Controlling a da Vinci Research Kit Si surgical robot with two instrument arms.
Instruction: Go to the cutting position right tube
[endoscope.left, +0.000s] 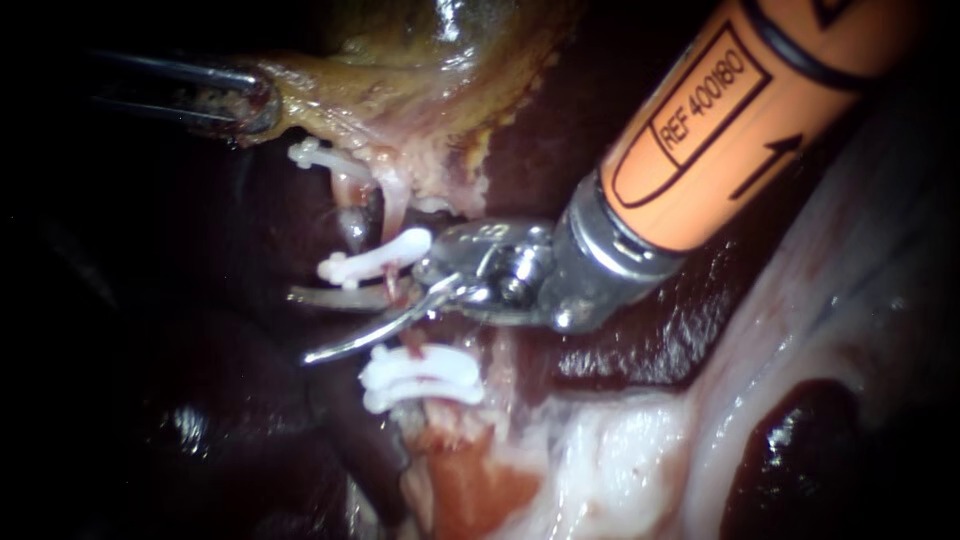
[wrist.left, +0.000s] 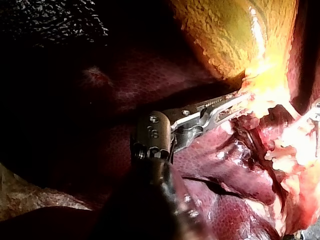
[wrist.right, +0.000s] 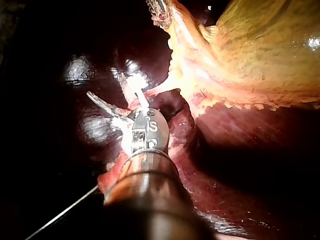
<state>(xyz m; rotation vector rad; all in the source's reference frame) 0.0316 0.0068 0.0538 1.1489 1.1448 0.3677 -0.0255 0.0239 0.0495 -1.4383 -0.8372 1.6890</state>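
Steel blades of the right instrument's hand are held apart astride the right tube between white clips; position looks pretty much reached, only fine squaring-up is needed.

The right instrument has a thick orange shaft printed in black with a ring band, a round-cornered label box and an arrow. At the shaft's end sits a stepped collar of polished steel, then a compact silver wrist with small round pins and a rounded hub. Its end effector is a pair of slim, curved, bright steel blades tapering to fine points. The left instrument has a dark shaft, a blocky metal wrist studded with round pins, and a long, narrow, slotted silver end effector with toothed inner edges.
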